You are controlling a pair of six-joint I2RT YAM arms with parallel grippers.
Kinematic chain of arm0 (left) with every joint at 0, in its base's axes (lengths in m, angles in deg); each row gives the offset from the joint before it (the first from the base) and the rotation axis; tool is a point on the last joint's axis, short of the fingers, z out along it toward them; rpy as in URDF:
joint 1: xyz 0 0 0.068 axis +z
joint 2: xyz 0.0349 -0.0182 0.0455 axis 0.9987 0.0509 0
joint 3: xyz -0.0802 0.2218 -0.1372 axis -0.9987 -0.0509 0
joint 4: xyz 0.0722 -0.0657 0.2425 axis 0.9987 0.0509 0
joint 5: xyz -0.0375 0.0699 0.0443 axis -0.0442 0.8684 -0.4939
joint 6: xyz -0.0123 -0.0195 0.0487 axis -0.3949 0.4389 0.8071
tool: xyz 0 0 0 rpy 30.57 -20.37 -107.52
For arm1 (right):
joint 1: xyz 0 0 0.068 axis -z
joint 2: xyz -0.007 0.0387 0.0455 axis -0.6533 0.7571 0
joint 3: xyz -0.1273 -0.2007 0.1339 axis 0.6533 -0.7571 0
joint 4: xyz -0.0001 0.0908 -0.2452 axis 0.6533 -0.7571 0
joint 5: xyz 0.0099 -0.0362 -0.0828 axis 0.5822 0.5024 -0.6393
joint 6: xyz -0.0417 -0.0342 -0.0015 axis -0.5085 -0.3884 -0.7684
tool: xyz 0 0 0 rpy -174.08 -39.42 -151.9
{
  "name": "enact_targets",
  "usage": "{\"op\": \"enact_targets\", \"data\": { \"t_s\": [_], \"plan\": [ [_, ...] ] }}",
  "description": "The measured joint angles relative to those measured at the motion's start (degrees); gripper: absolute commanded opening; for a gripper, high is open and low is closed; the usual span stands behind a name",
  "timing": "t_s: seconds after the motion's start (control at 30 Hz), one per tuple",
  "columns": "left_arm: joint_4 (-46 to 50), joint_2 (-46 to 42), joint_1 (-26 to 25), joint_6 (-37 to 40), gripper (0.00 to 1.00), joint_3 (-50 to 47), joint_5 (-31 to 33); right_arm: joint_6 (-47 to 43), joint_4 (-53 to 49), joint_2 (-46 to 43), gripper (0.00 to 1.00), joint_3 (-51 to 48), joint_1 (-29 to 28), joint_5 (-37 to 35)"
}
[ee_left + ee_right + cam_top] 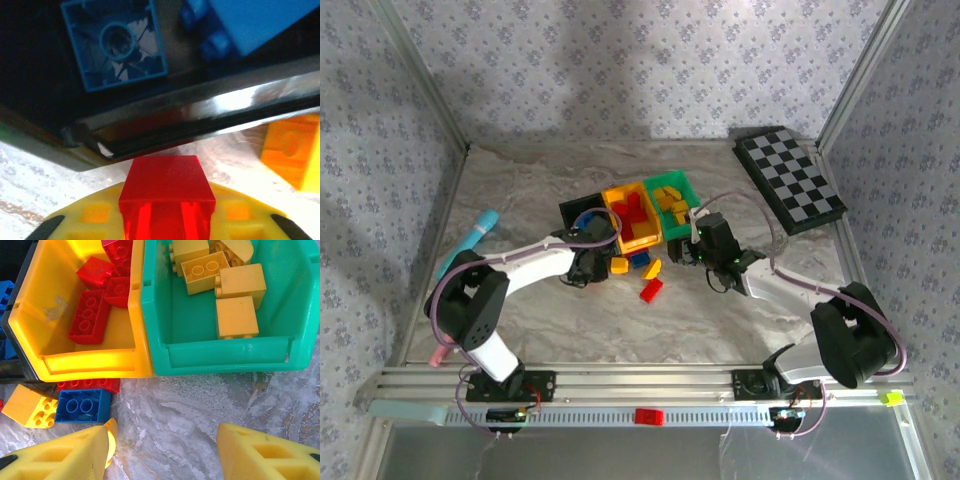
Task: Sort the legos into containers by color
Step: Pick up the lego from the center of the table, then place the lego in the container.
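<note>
Your overhead camera looks down from high at the near edge over the whole table (pixel 520 190). Your left wrist view presses close to the black bin (pixel 175 107) (very near); your right looks down on the yellow bin (pixel 90 362) and green bin (pixel 225 357), shared with overhead.

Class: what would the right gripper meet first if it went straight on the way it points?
Most likely the front wall of the green bin; bare table lies before the right gripper. Depth is unclear, so tabletop might come first.
</note>
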Motion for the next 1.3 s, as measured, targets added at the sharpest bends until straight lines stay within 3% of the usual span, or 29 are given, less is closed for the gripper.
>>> {"op": "enact_targets", "data": {
  "t_s": [0.33, 0.47, 0.63, 0.73, 0.87, 0.97, 1.17, 1.3],
  "plan": [
    [3.4, -1.1, -0.6, 2.3, 0.12, 6.6, 0.5, 0.0, 0.0, 0.0, 0.61, 0.0, 0.0, 0.0],
    [4.5, -0.1, -0.8, 5.1, 0.13, 15.5, 1.3, 0.0, 0.0, 0.0, 0.61, 0.0, 0.0, 0.0],
    [5.5, 7.7, -0.7, 9.6, 0.16, 30.0, 2.6, 0.0, -0.1, 0.0, 0.61, 0.0, -0.1, 0.0],
    [7.2, 14.3, -0.4, 12.0, 0.25, 38.1, 3.5, 0.0, -0.7, -0.1, 0.61, 0.0, -0.6, 0.0],
    [9.4, 21.5, 0.1, 14.7, 0.57, 45.2, 4.2, 0.3, -2.8, -1.0, 0.62, -0.2, -2.9, 0.0],
    [11.1, 24.5, 0.4, 16.3, 0.71, 48.3, 4.8, 1.5, -5.0, -2.7, 0.66, -1.3, -5.9, 0.0],
    [11.0, 24.1, 0.7, 17.3, 0.74, 47.6, 4.7, 6.9, -8.8, -4.2, 0.73, -2.9, -12.1, 0.5],
    [9.0, 19.8, 0.7, 17.3, 0.74, 41.3, 4.7, 12.6, -9.1, -3.2, 0.73, -3.3, -14.9, 1.6]
  ]
}}
